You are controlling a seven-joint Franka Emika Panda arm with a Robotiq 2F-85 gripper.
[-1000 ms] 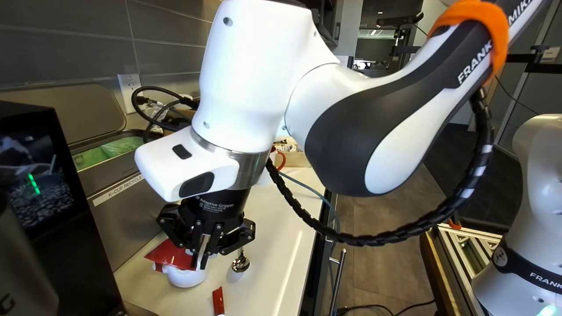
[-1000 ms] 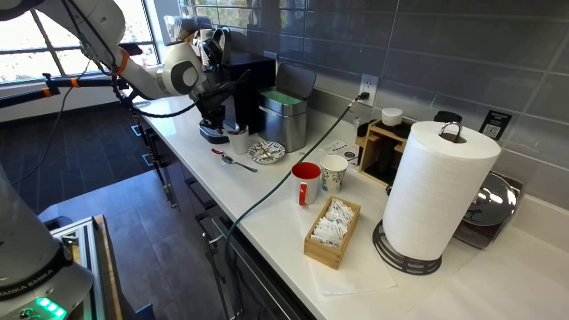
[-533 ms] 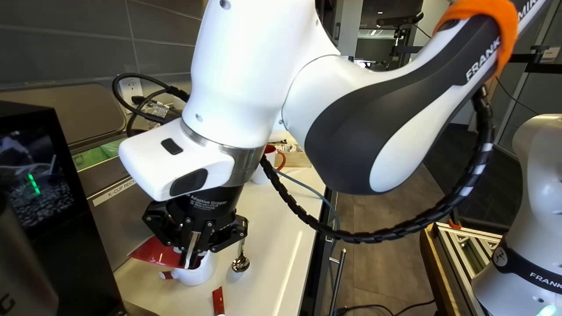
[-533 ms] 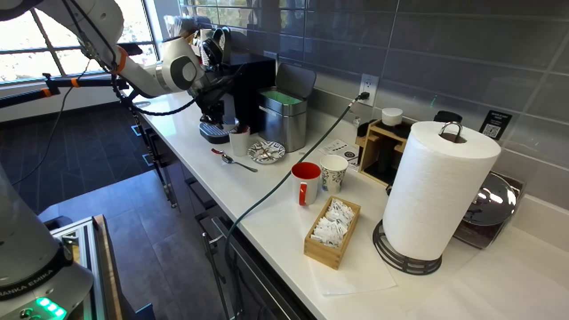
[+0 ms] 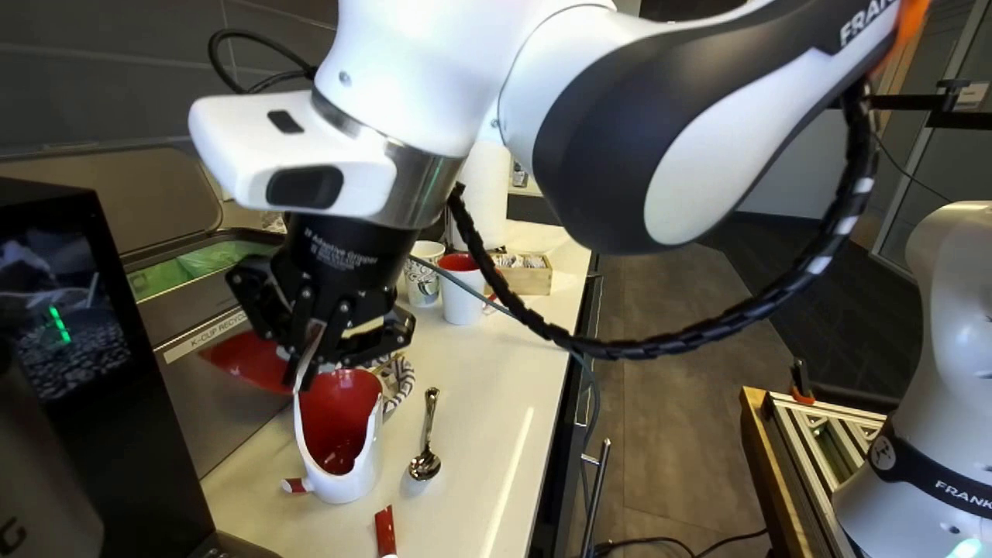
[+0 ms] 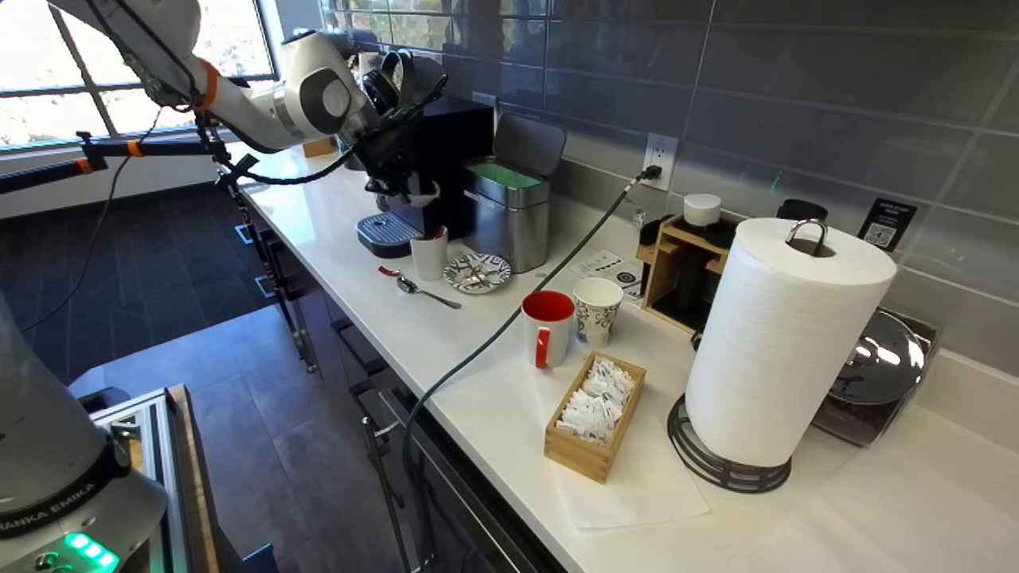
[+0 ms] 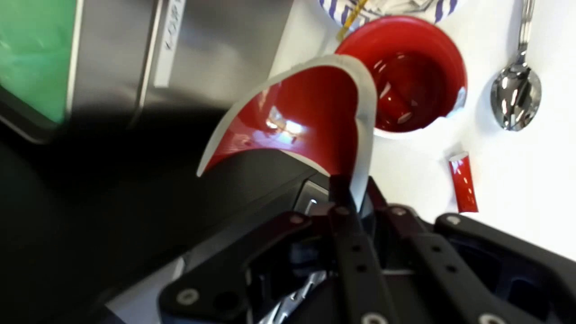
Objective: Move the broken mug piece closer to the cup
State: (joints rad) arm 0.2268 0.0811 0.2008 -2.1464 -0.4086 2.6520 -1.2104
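1. The end effector (image 7: 357, 195) is closed on one edge of the curved mug shard (image 7: 310, 108), its jaws parted only by the thickness of the wall.
2. The shard hangs clear of the counter (image 6: 501, 414), its glossy red inside towards the wrist camera; in an exterior view a gap parts it from the upright broken mug (image 6: 430, 256) at its 6 o'clock.
3. In the wrist view the low wide patterned dish (image 7: 441, 10) sits at the shard's 1 o'clock, apart from it and partly out of frame.
4. From the broken mug there, a metal spoon (image 7: 515, 96) lies at 3 o'clock and a red mug fragment (image 7: 463, 184) at 5 o'clock, both apart from it.
5. A steel K-Cup bin (image 7: 225, 58) stands at the shard's 10 o'clock, lid up in both exterior views.
6. In an exterior view a red-lined white mug (image 6: 561, 338) stands whole, a patterned paper cup (image 6: 599, 314) just beside it at 2 o'clock and a wooden packet box (image 6: 575, 452) at 5 o'clock.
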